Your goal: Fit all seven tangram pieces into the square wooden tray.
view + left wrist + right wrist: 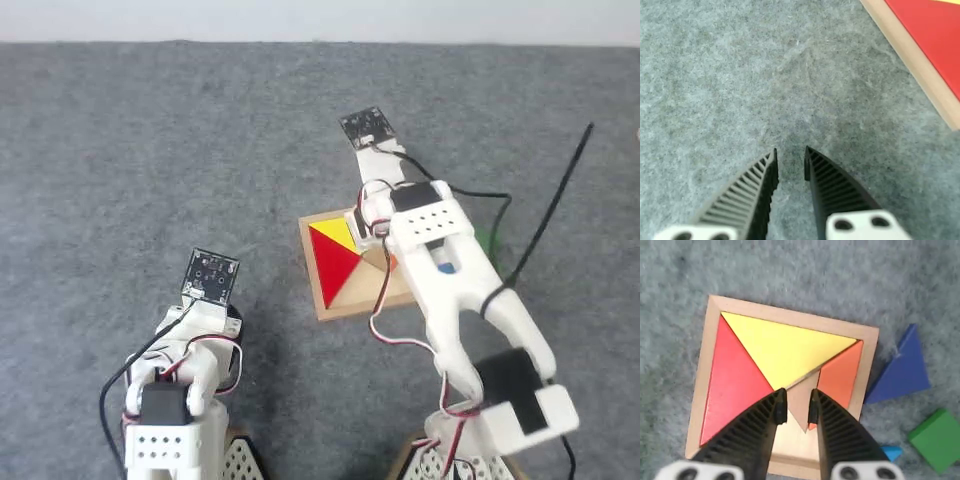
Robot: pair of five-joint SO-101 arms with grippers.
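Four pieces already sit in the tray [790, 315]: red triangle [732, 385], yellow triangle [785, 347], orange parallelogram and brown triangle, packed edge to edge to leave room for the rest. The right gripper [797, 401] hangs over the brown triangle, probably having just placed it. It grips nothing. The blue triangle [902, 370] and green square [937, 440] wait just outside the tray. The left gripper [790, 160], off the tray's red side, is slightly parted and empty, seemingly keeping clear.

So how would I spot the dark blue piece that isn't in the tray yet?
Find the square wooden tray on the grey felt. Just outside the rim beside the orange piece lies the dark blue piece. It is a big triangle, whereas the green piece nearby is a square and the other blue bit is paler.
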